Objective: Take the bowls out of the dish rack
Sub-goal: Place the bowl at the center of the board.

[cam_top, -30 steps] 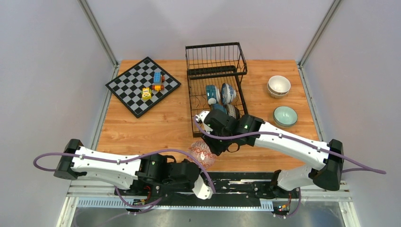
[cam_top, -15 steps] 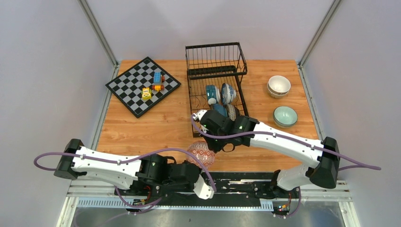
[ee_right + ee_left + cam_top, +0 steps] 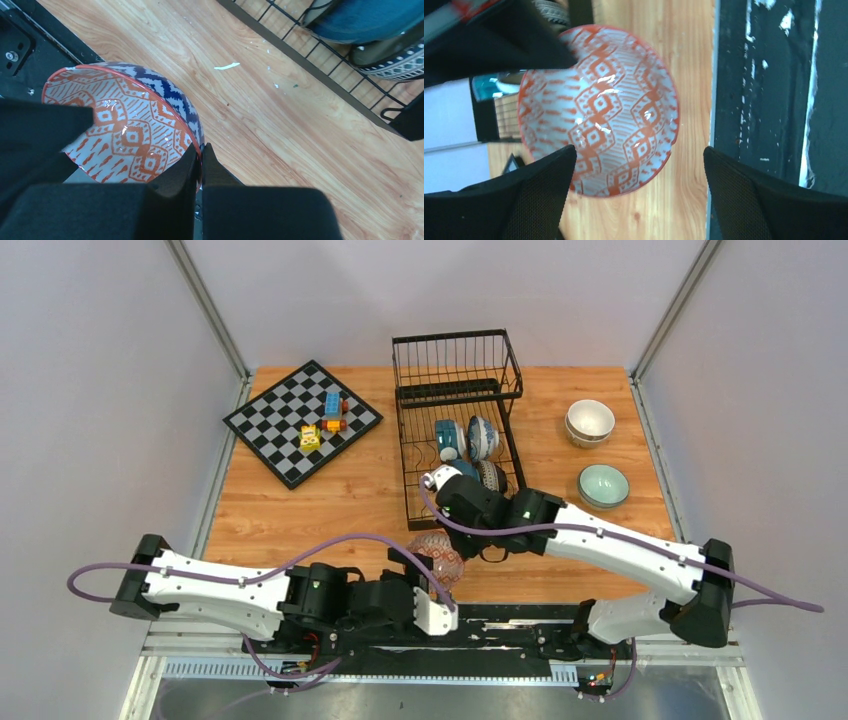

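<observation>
A red-and-white patterned bowl with a blue-patterned outside sits tilted over the table's near edge, between both arms. My right gripper is shut on its rim, one finger inside and one outside. My left gripper stands open, its fingers either side of the bowl without touching it. The black wire dish rack behind holds a teal bowl, a blue-white bowl and a patterned one, partly hidden by the right arm.
A chessboard with toy blocks lies at the back left. Stacked cream bowls and a mint bowl sit right of the rack. The black base rail runs along the near edge.
My left gripper has opened and let go of the red patterned bowl. My right gripper has shut on its rim, and the bowl has shifted slightly right.
</observation>
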Robot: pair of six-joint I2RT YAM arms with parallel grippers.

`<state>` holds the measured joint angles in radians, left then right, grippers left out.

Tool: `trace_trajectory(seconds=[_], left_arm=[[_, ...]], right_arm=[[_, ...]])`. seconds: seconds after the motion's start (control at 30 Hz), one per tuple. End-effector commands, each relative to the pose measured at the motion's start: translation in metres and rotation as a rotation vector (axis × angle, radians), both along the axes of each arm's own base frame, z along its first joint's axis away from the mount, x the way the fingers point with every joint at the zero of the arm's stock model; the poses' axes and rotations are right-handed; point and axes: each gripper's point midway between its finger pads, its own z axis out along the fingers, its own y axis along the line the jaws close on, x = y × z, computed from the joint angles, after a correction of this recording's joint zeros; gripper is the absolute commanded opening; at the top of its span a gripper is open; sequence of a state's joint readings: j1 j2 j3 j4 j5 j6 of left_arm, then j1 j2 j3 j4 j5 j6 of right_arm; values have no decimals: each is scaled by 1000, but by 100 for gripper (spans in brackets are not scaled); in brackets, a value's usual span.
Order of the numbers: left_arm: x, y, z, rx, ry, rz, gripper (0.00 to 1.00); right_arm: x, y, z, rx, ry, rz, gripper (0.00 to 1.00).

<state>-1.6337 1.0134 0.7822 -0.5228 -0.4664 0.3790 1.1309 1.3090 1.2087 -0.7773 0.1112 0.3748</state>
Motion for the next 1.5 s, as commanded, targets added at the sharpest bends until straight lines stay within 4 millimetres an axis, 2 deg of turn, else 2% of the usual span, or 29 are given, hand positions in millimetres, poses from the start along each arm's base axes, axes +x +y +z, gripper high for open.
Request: trace_trajectory(seconds=[0.0,0.1,0.2,0.27,0.33,0.43,0.53,0.6,0.73,0.9,1.0,1.2,1.47], left_arm=[[17,0,39,-244,17,195,100],[36,13,62,-361,-3,379,100],[43,18,69,-436,37,507,100],[43,12,66,-499,173,563,100],[42,-2,63,-596,392,599,100],[51,-16,79,-843,564,654,100],[72,-9,96,-1115,703,844,100],[82,-5,94,-1185,773,950,100],[87,-3,81,-1128,793,1094,94],[89,6,56,-1019,738,1217,81],[88,5,49,-1016,746,1232,73],[93,3,48,-968,682,1237,66],[95,-3,35,-872,626,1233,62]], right_arm=[[11,-21,19,53,-63,-105,0],[16,-38,24,75,-91,-153,0],[15,-58,19,88,-107,-182,0],[13,-66,17,110,-126,-185,0],[12,-73,15,128,-147,-197,0],[12,-80,11,132,-161,-217,0],[14,-83,7,119,-167,-239,0],[19,-85,4,104,-170,-278,0],[28,-88,-3,109,-130,-405,0],[34,-75,-1,187,-58,-499,0],[35,-67,1,228,-22,-541,0],[34,-61,2,222,45,-620,0],[33,-55,-6,255,133,-672,0]])
